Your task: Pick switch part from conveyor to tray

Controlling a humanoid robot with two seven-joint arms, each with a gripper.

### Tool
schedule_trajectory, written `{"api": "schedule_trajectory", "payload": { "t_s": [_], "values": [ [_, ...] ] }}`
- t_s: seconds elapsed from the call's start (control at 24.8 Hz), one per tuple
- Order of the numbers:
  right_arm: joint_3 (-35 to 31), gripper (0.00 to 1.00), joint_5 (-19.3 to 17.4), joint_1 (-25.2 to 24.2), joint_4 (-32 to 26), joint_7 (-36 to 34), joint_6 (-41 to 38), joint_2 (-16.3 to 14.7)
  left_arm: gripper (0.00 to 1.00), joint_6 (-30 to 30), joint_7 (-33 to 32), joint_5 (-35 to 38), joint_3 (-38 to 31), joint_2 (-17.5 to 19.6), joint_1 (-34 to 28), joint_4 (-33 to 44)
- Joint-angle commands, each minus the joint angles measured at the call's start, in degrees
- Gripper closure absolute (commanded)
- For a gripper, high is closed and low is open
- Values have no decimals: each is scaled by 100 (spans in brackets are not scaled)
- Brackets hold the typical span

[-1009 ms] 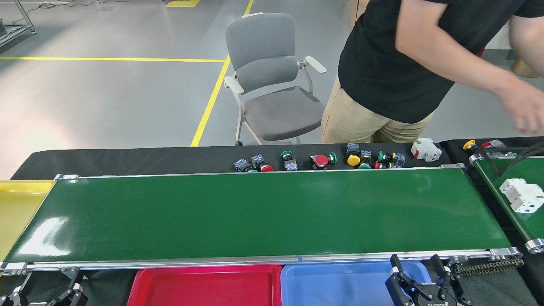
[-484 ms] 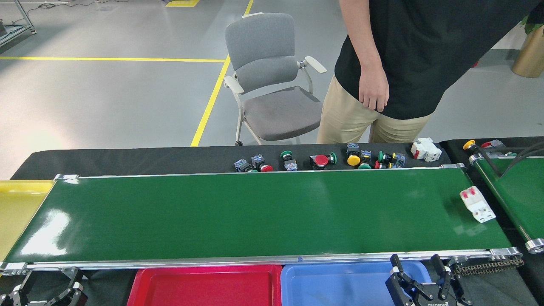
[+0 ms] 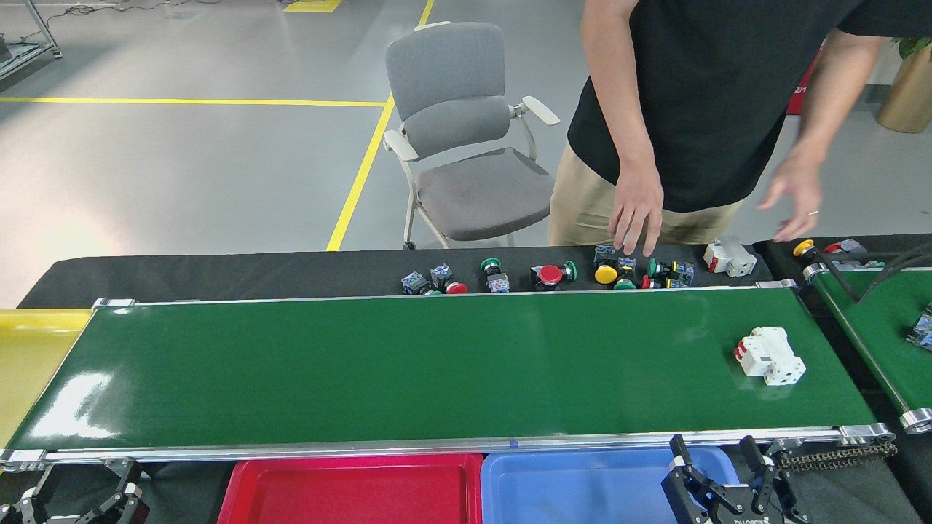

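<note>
Right end effector (image 3: 722,486) at the lower right of the frame, just below the conveyor's near rail, over the blue tray (image 3: 575,487); fingers spread apart, holding nothing. Left end effector (image 3: 80,503) barely in view at the lower left corner, dark and cut off by the frame edge; cannot tell whether open or closed.

Switch (image 3: 769,355) lying on the conveyor (image 3: 408,364) in the right part of the frame, toward the belt's right end, up and slightly right of the right end effector, with the rail between them. White blocky plastic body, red marks on its left end, skewed to the belt's edges.

Likely light and rigid: a hard moulded shell, no give under the fingers. Smooth glossy plastic on a glossy belt, so probably prone to sliding or spinning if nudged off-centre. Best taken across the two long flat sides, near the middle of the body, fingers turned to match its skew; stepped ends and red levers best avoided as poor, uneven seats.

Red tray (image 3: 349,491) beside the blue one along the lower edge. Row of coloured push buttons (image 3: 551,275) and a second white part (image 3: 728,256) on the black counter (image 3: 218,269) beyond the belt, upper middle. Person's hands (image 3: 637,218) hovering over those parts.
</note>
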State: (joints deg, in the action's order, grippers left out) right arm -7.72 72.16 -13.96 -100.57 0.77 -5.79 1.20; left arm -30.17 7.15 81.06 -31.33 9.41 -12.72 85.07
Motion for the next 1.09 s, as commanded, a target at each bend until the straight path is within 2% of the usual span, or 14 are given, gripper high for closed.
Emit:
{"api": "schedule_trajectory", "payload": {
  "t_s": [0.0, 0.12, 0.24, 0.65, 0.81, 1.05],
  "values": [
    [-28, 1, -9, 280, -77, 362, 535, -58, 0, -6, 59, -37, -31, 52, 33, 62],
    [-28, 1, -17, 614, 11, 845, 931, -366, 0, -6, 59, -37, -22, 52, 42, 71],
    [-28, 1, -17, 939, 459, 1012, 1036, -577, 0, -6, 59, -29, -22, 52, 42, 62],
    [34, 1, 62, 1932, 1663, 1004, 1036, -647, 0, -6, 59, -29, -5, 52, 77, 53],
    [587, 1, 202, 2433, 2138, 1004, 1054, -665, 0, -6, 59, -29, 4, 52, 86, 44],
    [1124, 1, 255, 2617, 2551, 977, 1124, -612, 0, -6, 59, -20, 4, 61, 165, 18]
  ]
}}
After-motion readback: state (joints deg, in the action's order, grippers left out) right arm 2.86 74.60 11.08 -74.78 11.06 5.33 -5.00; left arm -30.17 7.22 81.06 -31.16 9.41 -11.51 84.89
